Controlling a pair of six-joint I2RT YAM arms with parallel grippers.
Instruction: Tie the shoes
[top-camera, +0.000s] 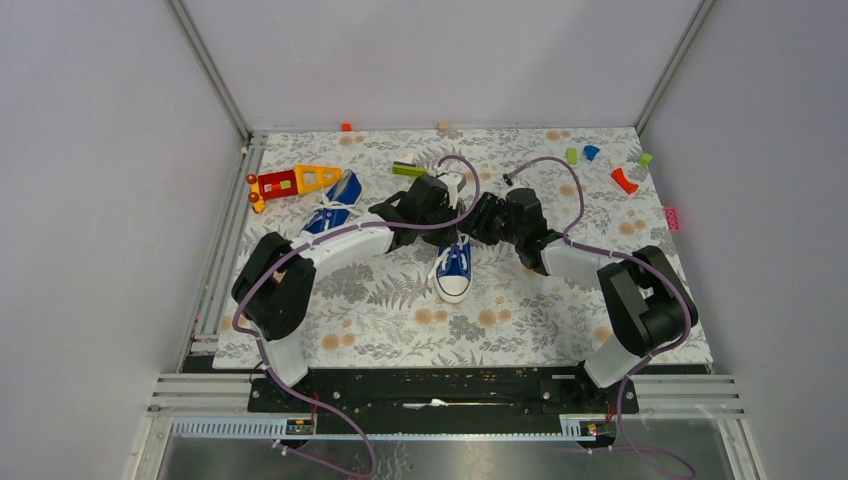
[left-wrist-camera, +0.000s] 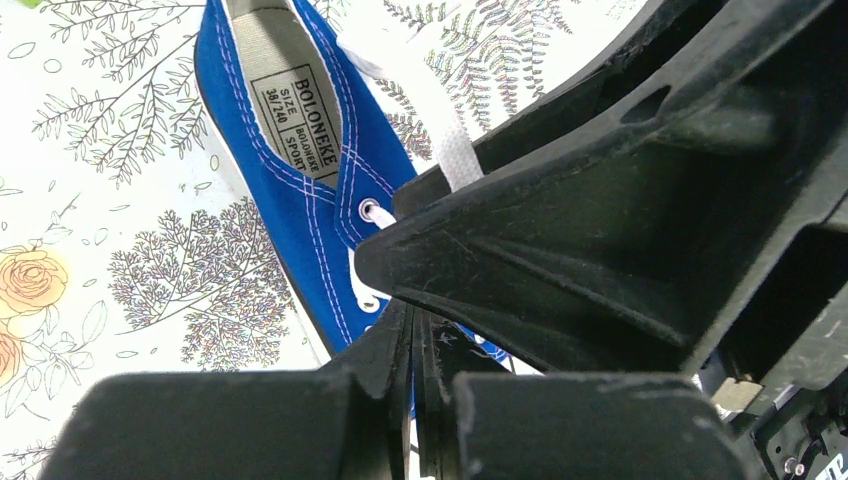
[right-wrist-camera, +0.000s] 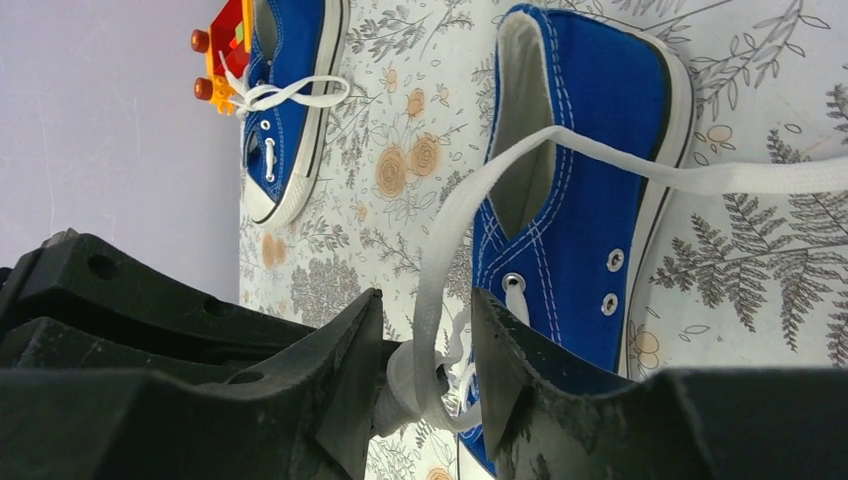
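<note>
Resting sole-down, the blue canvas sneaker (top-camera: 454, 268) with its white rubber toe cap lay with both grippers close over its heel end. The left gripper (left-wrist-camera: 412, 340) was pressed shut beside the metal eyelets (left-wrist-camera: 372, 211). The right gripper (right-wrist-camera: 428, 335) stood part-open, the flat white woven lace (right-wrist-camera: 455, 220) running loosely between its jaws.

The left arm (top-camera: 350, 243) and right arm (top-camera: 572, 262) match — bulky black joints, smooth white links, a purple cable (top-camera: 455, 158) looping along each. The right gripper (right-wrist-camera: 428, 335) has wedge-shaped black plastic fingers (right-wrist-camera: 345, 355), scuffed and scratched along their edges.
</note>
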